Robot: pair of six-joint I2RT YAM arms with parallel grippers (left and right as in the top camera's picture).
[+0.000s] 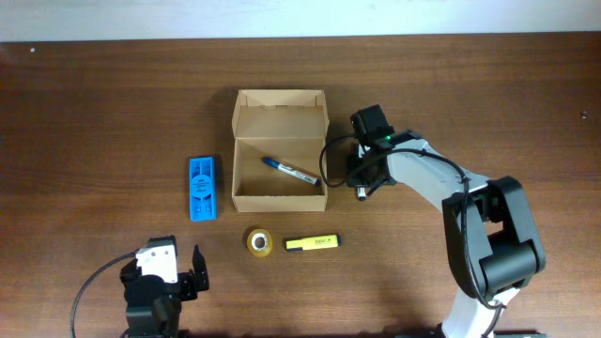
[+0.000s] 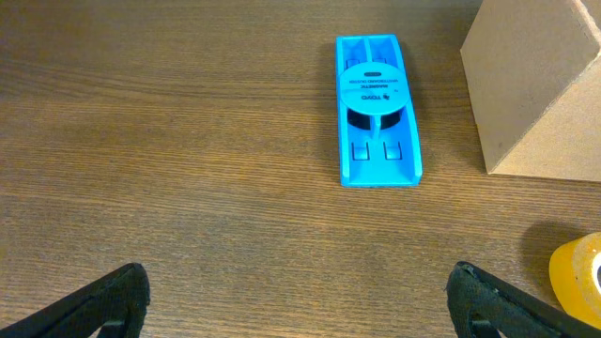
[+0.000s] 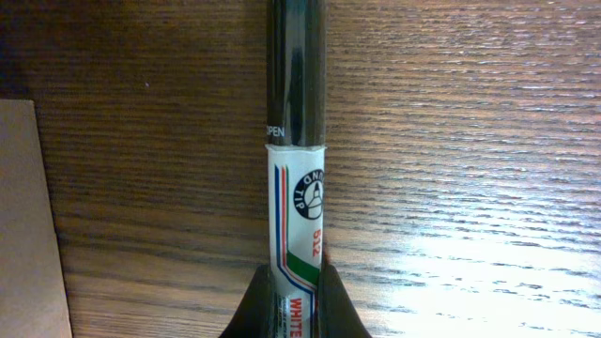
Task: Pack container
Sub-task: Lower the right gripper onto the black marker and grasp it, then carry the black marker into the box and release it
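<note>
The container (image 1: 279, 199), an open tan cardboard box with its flap lid raised at the back, sits mid-table. A blue-capped white marker (image 1: 289, 170) lies inside it. My right gripper (image 1: 362, 180) is just right of the box and is shut on a white whiteboard marker with a black cap (image 3: 296, 188). The fingers (image 3: 294, 286) pinch its labelled body above the wood, and the box edge (image 3: 19, 216) shows at the left. My left gripper (image 1: 174, 282) is open and empty near the front edge (image 2: 299, 305). The box corner (image 2: 540, 84) shows at the upper right in the left wrist view.
A blue plastic dispenser (image 1: 201, 188) lies left of the box and also shows in the left wrist view (image 2: 377, 113). A yellow tape roll (image 1: 260, 241) (image 2: 582, 277) and a yellow highlighter (image 1: 312, 243) lie in front of the box.
</note>
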